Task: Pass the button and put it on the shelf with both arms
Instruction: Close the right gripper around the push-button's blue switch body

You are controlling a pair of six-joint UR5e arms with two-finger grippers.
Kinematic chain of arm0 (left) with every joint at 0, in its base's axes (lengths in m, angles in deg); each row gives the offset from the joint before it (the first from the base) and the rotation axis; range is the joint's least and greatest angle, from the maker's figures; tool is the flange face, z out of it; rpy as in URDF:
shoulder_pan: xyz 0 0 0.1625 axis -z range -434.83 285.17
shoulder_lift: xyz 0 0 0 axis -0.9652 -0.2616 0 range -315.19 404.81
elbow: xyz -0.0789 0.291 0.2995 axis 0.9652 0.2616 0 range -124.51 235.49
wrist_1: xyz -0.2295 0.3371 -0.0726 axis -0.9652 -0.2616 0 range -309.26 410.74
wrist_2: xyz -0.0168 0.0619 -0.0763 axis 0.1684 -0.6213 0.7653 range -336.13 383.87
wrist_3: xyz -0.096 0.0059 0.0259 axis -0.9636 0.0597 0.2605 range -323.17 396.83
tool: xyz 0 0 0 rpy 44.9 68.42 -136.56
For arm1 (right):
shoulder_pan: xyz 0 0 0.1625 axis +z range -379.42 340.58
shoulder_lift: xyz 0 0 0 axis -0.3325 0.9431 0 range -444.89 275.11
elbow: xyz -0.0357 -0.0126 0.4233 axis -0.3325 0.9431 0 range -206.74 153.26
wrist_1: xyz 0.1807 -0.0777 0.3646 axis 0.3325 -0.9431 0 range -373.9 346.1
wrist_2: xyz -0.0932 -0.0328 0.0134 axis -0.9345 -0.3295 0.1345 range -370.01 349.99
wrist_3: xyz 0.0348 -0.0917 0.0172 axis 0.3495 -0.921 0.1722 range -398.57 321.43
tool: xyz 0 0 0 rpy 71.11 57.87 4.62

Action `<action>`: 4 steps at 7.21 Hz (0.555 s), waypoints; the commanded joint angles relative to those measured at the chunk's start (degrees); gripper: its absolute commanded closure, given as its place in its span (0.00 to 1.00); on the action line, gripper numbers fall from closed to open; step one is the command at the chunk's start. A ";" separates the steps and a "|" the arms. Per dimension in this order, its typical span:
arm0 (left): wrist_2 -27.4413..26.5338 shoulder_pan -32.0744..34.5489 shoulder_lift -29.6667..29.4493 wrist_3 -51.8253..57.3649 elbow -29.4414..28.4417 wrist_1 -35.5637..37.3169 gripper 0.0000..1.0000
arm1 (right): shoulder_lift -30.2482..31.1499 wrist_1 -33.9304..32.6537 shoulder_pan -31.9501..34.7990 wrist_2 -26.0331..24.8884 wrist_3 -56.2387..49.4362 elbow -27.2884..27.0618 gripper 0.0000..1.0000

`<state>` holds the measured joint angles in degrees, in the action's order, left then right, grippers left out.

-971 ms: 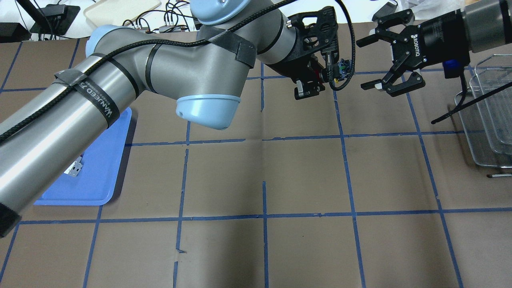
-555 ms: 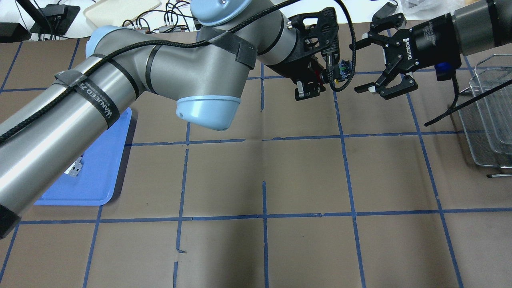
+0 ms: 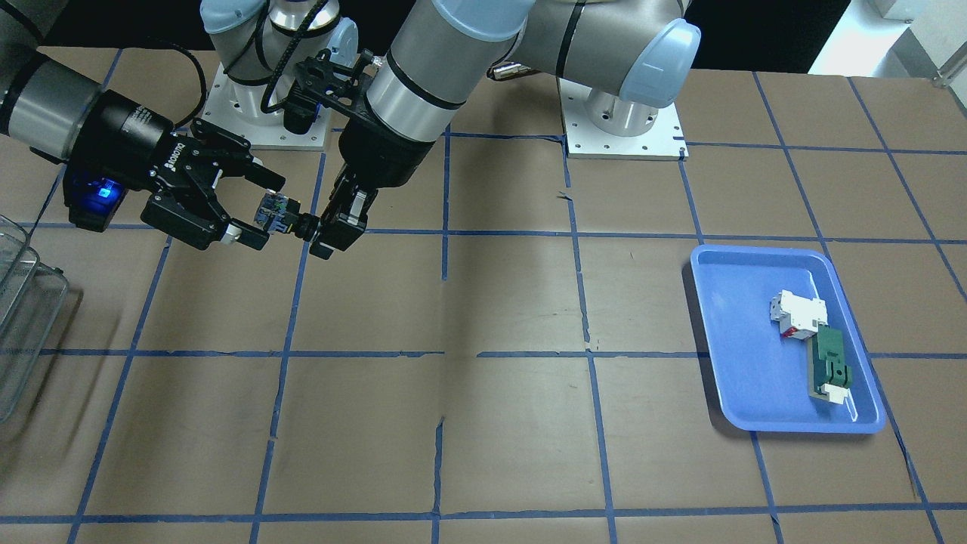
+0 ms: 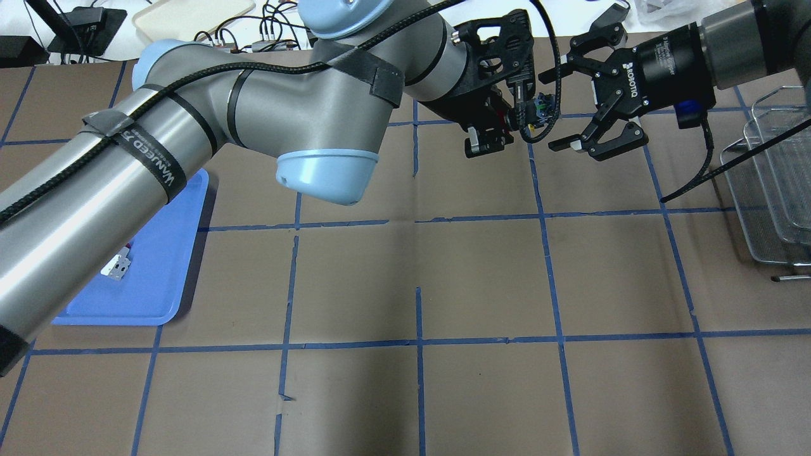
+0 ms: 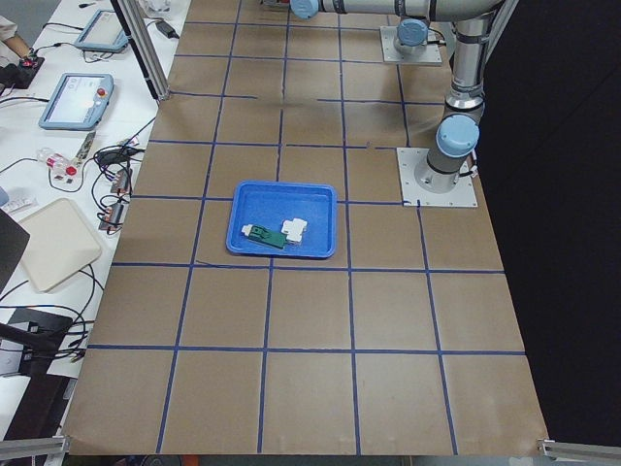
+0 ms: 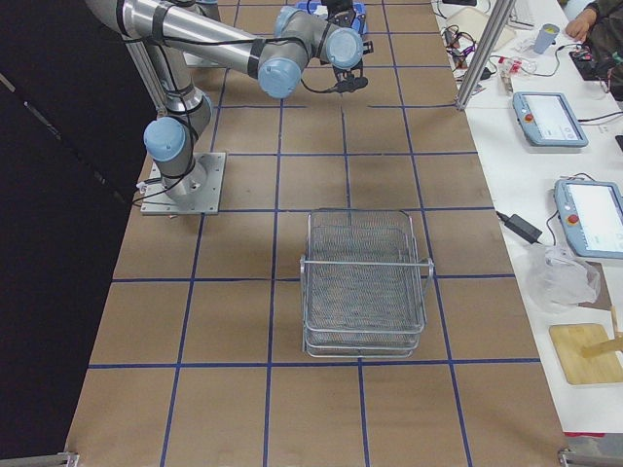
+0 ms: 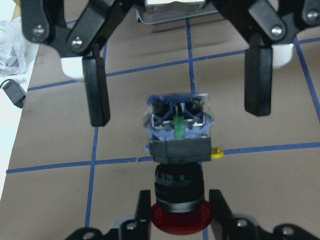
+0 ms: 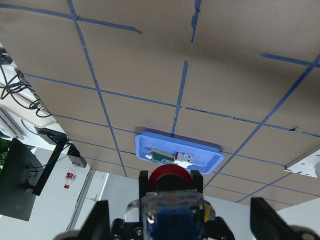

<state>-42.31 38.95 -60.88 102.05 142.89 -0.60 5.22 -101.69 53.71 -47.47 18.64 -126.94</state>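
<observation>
My left gripper (image 4: 512, 119) is shut on the button (image 4: 542, 107), held above the table at the far middle. It grips the red cap and black collar (image 7: 178, 187), and the blue-green terminal block (image 7: 179, 122) points at my right gripper (image 4: 555, 111). The right gripper is open, with its fingers (image 7: 98, 95) on either side of the block and clear of it. In the front-facing view the button (image 3: 275, 213) sits between the left gripper (image 3: 317, 229) and the right gripper (image 3: 263, 210). The wire-mesh shelf (image 6: 365, 282) stands at the table's right end (image 4: 773, 183).
A blue tray (image 3: 744, 363) at the table's left end holds a white breaker (image 3: 797, 311) and a flat green-and-white part (image 3: 829, 364). Brown table with blue tape grid. A black cable (image 4: 716, 171) hangs from the right wrist near the shelf.
My right gripper has moved left towards the held button, and its open fingers now flank the terminal block. The left arm has stayed almost still.
</observation>
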 commanded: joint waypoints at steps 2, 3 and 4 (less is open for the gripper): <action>0.00 -0.05 0.22 0.00 -0.48 -0.07 1.00 | 0.07 -0.01 0.08 0.01 -0.61 0.00 0.00; 0.00 -0.05 -0.04 0.00 -0.48 0.02 1.00 | -0.02 -0.01 0.08 0.01 -0.61 -0.08 0.07; 0.00 -0.14 -0.13 0.00 -0.48 0.02 1.00 | -0.02 -0.01 0.08 0.10 -0.61 -0.09 0.11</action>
<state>-42.31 38.87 -60.90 102.05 142.44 -0.62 5.23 -101.70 53.79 -47.43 18.07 -126.99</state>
